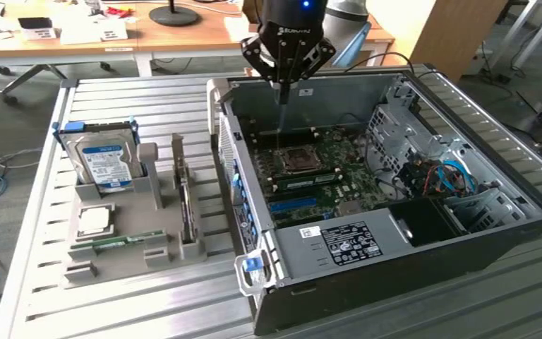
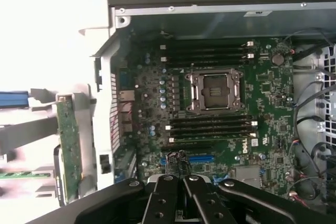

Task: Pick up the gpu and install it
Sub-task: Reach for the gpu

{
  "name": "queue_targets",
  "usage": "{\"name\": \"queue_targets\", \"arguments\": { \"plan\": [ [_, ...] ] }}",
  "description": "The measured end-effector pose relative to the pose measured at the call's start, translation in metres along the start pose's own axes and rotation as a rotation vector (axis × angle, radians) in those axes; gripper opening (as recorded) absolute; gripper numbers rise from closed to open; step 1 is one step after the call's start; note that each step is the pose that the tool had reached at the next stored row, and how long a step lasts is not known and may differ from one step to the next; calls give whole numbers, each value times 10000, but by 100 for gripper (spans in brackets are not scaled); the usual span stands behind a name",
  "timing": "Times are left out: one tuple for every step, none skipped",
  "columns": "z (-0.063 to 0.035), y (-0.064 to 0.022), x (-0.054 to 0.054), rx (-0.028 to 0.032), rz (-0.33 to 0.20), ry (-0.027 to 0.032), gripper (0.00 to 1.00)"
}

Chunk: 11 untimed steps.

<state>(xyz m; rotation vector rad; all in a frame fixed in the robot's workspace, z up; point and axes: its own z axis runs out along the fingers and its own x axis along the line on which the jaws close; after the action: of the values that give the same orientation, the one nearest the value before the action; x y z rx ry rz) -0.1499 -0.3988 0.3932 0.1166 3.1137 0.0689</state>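
Robot gripper [image 1: 281, 94] hangs clenched and empty over an open computer case [image 1: 346, 92], while the gpu [image 1: 188, 205] sits outside it.

The gpu stands on edge in a slot of a grey holder [image 1: 121, 258] on the worktop [image 1: 139, 304], at the exterior view's left, near a hard drive [image 1: 104, 164] and well apart from the gripper. The gripper's closed tips point down at the motherboard [image 1: 323, 180], above the bare CPU socket [image 1: 301, 161]. Likely risks: a descent here would jab the board or socket. A low sideways move toward the holder could clip the case's left wall, which stands between them. The thin upright card could tilt, slip or drag against its slot if pinched off-centre.
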Motion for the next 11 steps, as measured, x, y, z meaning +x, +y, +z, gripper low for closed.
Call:
{"name": "queue_targets", "arguments": {
  "plan": [
    [0, -2, 24, 0, -1, 0, 11],
    [-2, -4, 48, 1, -1, 0, 11],
    [-2, -5, 72, 0, -1, 0, 11],
    [-3, -7, 96, 0, 0, 1, 11],
    [-3, -9, 121, 0, 1, 0, 11],
    [-4, -10, 143, 0, 0, 0, 11],
    [-4, -12, 165, 0, 0, 0, 11],
    [-5, -14, 185, 0, 0, 1, 11],
    [-5, -15, 206, 0, -1, 0, 11],
    [-6, -17, 225, 0, -1, 0, 11],
    [-6, -18, 245, 0, 0, 0, 11]
  ]
}}
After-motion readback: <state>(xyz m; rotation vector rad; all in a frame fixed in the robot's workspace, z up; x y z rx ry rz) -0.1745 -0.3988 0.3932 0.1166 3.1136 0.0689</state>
